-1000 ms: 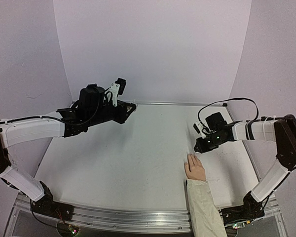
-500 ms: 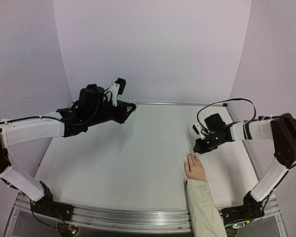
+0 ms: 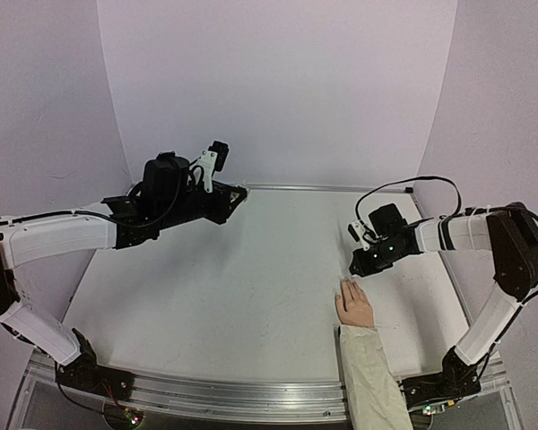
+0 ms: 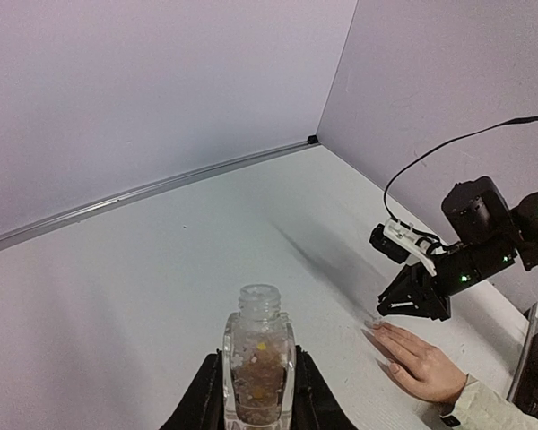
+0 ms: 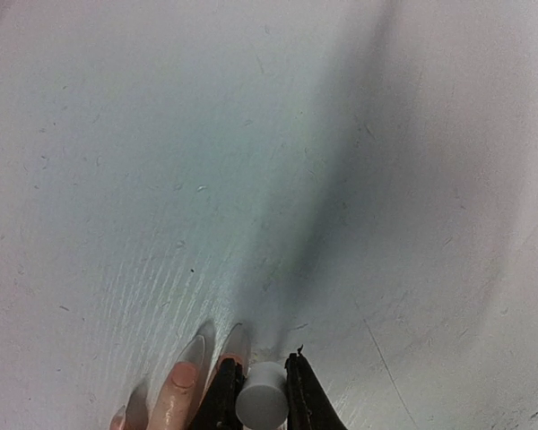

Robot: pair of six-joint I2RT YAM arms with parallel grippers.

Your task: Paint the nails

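Note:
A pale hand [image 3: 354, 305] with a cream sleeve [image 3: 369, 376] lies flat on the white table at the near right. Its long nails [image 5: 190, 349] point away, and one is just left of my right fingers. My right gripper [image 3: 357, 267] hovers at the fingertips, shut on a white cap [image 5: 262, 405]; any brush under it is hidden. My left gripper [image 3: 238, 193] is raised at the far left, shut on an open clear bottle [image 4: 258, 358] of glittery polish. The hand [image 4: 426, 367] and the right gripper [image 4: 403, 300] also show in the left wrist view.
The white table [image 3: 233, 287] is walled by pale purple panels on the left, back and right. A metal rail [image 3: 215, 394] runs along the near edge. A black cable [image 3: 412, 184] loops above the right arm.
My right gripper has shifted slightly left over the fingertips. The left arm and the hand have not moved.

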